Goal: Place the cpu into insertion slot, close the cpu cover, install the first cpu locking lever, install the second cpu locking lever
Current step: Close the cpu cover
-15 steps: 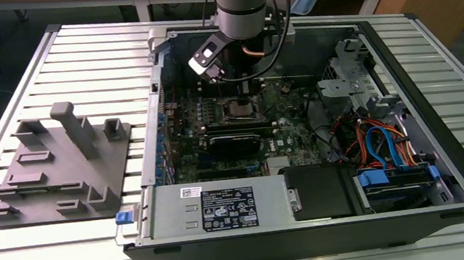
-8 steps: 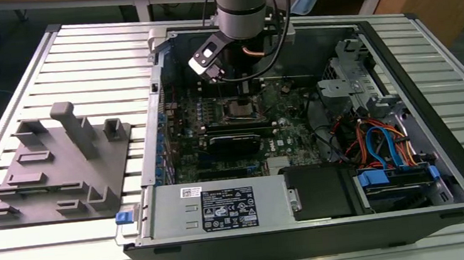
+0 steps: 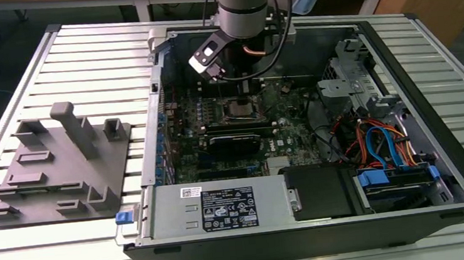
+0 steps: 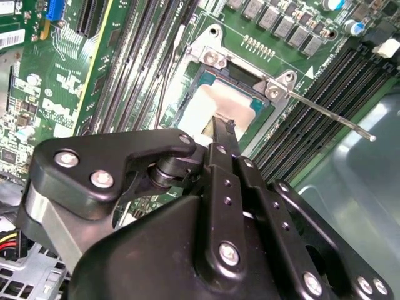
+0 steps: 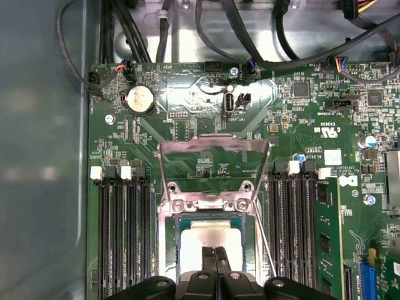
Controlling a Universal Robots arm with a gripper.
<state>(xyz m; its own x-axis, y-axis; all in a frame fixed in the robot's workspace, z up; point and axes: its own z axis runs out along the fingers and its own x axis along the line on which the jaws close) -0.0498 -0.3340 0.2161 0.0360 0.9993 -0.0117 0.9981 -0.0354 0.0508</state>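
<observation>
In both wrist views the cpu [image 5: 209,240] [image 4: 209,103], a flat square chip with a pale metal top, lies inside the insertion slot [image 5: 170,250] on the green board. My gripper [image 5: 215,257] [image 4: 222,128] hovers right over the cpu, its two black fingers pressed together with nothing between them; whether the tips touch the chip I cannot tell. The cpu cover [image 5: 212,145], a thin silver frame, is swung open away from the slot. A thin locking lever [image 4: 331,115] [image 5: 265,244] sticks out unlatched beside the slot. In the exterior view the slot [image 3: 239,108] sits under the arm.
Long black memory slots [image 5: 122,237] [image 5: 294,231] flank the slot on both sides. Cables [image 5: 250,37] hang along the case wall. In the exterior view, the open computer case [image 3: 309,237] has a drive cage [image 3: 354,81], and a grey fixture [image 3: 58,164] sits on the table.
</observation>
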